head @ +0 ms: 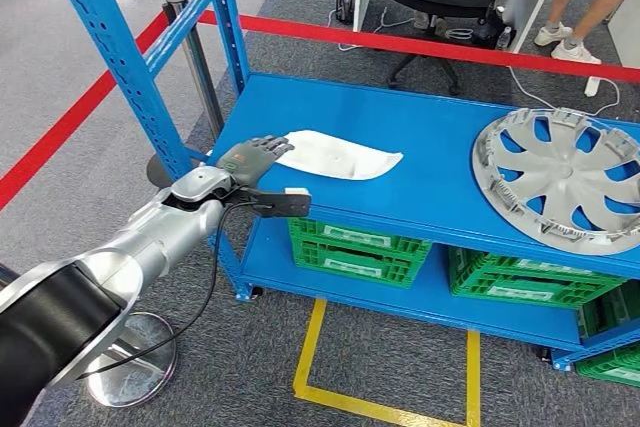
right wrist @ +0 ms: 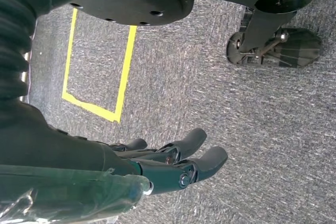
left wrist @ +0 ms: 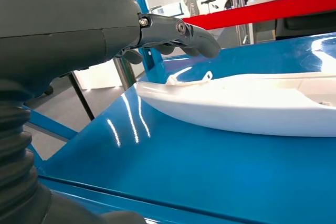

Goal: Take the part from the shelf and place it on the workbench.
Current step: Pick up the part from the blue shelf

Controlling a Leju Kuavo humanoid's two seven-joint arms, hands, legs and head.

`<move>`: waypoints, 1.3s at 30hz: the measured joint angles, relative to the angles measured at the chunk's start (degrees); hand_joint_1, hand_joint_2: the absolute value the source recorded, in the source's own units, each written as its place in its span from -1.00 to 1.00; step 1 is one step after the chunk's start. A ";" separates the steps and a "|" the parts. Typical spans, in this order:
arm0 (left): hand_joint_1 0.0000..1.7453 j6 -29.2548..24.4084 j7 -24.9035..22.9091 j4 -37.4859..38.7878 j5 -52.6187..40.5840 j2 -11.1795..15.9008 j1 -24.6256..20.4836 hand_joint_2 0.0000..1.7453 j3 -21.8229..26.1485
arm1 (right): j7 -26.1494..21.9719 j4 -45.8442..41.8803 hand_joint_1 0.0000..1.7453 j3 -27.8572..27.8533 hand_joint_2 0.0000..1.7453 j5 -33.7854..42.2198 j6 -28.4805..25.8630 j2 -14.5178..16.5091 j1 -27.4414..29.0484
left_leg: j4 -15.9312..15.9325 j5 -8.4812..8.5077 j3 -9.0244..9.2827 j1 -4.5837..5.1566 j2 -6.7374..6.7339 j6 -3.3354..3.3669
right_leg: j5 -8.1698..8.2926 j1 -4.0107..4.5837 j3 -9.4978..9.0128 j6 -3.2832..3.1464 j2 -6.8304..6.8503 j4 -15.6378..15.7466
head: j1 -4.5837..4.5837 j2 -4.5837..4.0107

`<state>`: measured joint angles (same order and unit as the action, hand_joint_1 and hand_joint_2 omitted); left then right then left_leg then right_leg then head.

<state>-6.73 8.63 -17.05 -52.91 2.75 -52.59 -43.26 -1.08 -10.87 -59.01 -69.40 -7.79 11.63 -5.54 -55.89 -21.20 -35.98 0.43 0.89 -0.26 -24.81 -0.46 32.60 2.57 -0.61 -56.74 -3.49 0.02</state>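
- My left hand (head: 253, 157) hovers at the near end of the long, flat white plastic part (head: 340, 155), which lies on the glossy blue metal shelf (head: 423, 162), close to the upright blue perforated post (head: 124, 57).
- The fingers (left wrist: 190, 31) are stretched out and slightly apart above the part's tip, holding nothing. From the left wrist view I cannot tell whether they touch it or hang just over it.
- I judge the first risk to be a push instead of a grasp: the shelf top looks slick and the part is thin and low, so fingers coming down on its edge could slide it deeper along the shelf.
- The thumb has no visible way under the part, whose underside sits on the shelf. A pinch on the narrow tip alone would likely let the long body droop or twist out.
- The silver-grey plastic wheel cover (head: 562, 177) lies well apart at the far end of the same shelf, so a shoved part should not reach it soon, but a swing while lifting might.
- The post stands just beside my forearm; pulling back at an angle could catch the arm or the part on it.
- My right hand (right wrist: 174, 158) hangs over the grey carpet floor (right wrist: 238, 145), fingers loosely spread and empty, so it offers no support.
- No desk is in sight; I would carry blind at first.
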 joint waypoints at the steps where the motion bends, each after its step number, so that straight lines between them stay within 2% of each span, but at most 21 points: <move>1: -1.00 0.02 -0.17 0.04 0.07 0.09 0.06 1.00 0.06 | 0.01 0.01 -1.00 0.01 1.00 -0.03 0.02 0.00 0.00 | 0.00 0.00 0.00 0.00 0.00 0.00 | 0.00 0.00 0.00 0.00 0.00 0.00 | 0.01 0.00; 15: -1.00 0.76 -1.78 0.80 0.89 0.99 1.26 1.00 1.61 | 0.07 0.00 -1.00 0.37 1.00 -0.34 0.16 0.05 -0.15 | 0.00 0.00 0.00 0.00 0.00 0.00 | 0.00 0.00 0.01 0.00 0.00 0.00 | 0.00 0.00; 19: -1.00 1.05 -1.79 0.85 1.07 1.07 1.35 -1.00 2.11 | 0.11 -0.01 -1.00 0.37 1.00 -0.30 0.15 0.14 -0.20 | 0.00 0.00 0.00 0.00 0.00 0.00 | 0.00 0.00 0.01 0.00 0.00 0.00 | -0.01 0.00; 28: -1.00 2.46 -0.84 0.86 1.33 1.06 1.34 -1.00 2.80 | 0.01 -0.01 -1.00 0.37 1.00 -0.09 0.14 0.31 -0.34 | 0.00 0.00 0.00 0.00 0.00 0.00 | 0.00 0.00 0.01 0.00 0.00 0.00 | 0.00 0.00; 39: -1.00 0.87 -0.37 0.85 0.49 1.03 1.29 -1.00 2.85 | -0.09 -0.01 -1.00 0.37 1.00 0.11 0.14 0.48 -0.38 | 0.00 0.00 0.01 0.00 0.00 0.00 | 0.00 0.00 0.01 0.00 0.00 0.00 | 0.01 0.00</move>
<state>-5.86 8.26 -16.20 -52.41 3.79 -51.29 -40.41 -1.16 -10.88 -58.64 -69.29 -7.65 12.11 -5.93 -55.89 -21.20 -35.97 0.43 0.89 -0.26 -24.81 -0.46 32.62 2.57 -0.62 -56.74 -3.49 0.02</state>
